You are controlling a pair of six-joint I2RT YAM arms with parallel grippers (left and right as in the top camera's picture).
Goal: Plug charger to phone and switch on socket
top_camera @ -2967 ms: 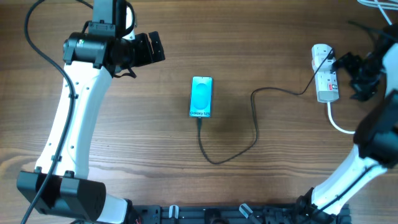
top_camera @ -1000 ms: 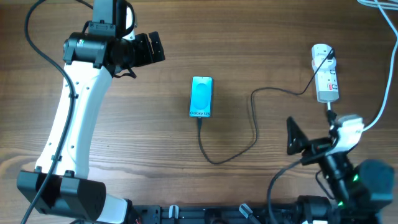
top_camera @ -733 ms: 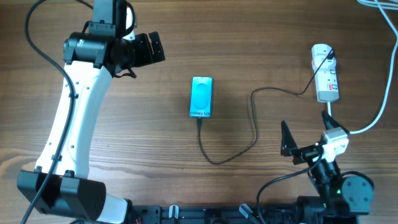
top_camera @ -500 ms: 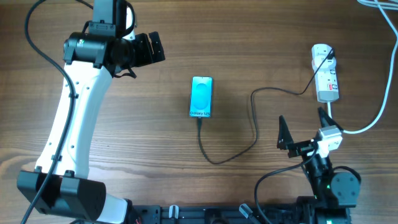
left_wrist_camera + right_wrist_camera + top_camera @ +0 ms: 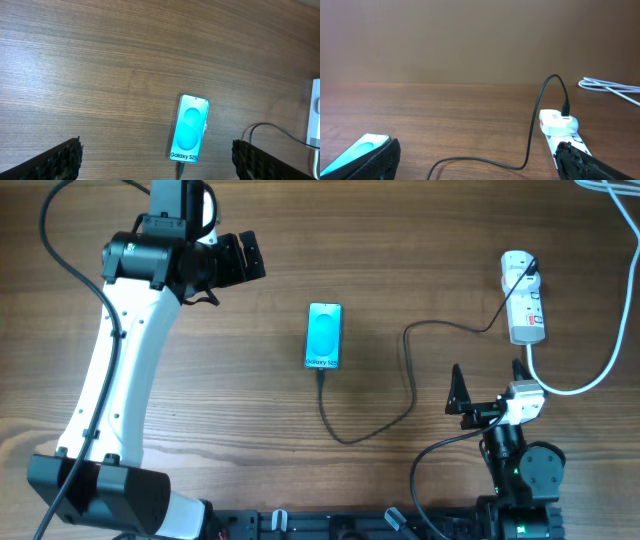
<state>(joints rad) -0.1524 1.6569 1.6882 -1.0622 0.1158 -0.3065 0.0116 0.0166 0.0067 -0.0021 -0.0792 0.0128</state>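
Observation:
The phone (image 5: 324, 335) lies flat mid-table, cyan screen up; it also shows in the left wrist view (image 5: 189, 128) and at the left edge of the right wrist view (image 5: 360, 149). The black charger cable (image 5: 410, 370) runs from the phone's lower short edge, loops, and reaches the white socket (image 5: 525, 310) at the right. Its tip (image 5: 180, 170) sits in the phone's edge. The cable (image 5: 534, 135) enters the adapter on the socket (image 5: 562, 125). My left gripper (image 5: 240, 258) is open and empty, up-left of the phone. My right gripper (image 5: 488, 387) is open and empty, below the socket.
The socket's thick white cord (image 5: 600, 370) curves off to the right and up past the table's far right edge. More white cable (image 5: 610, 86) lies behind the socket. The socket's edge shows at the right border of the left wrist view (image 5: 316, 115).
My right arm has pulled back from the socket to the front right of the table and folded low there. The left arm, phone, cable and socket have not moved.

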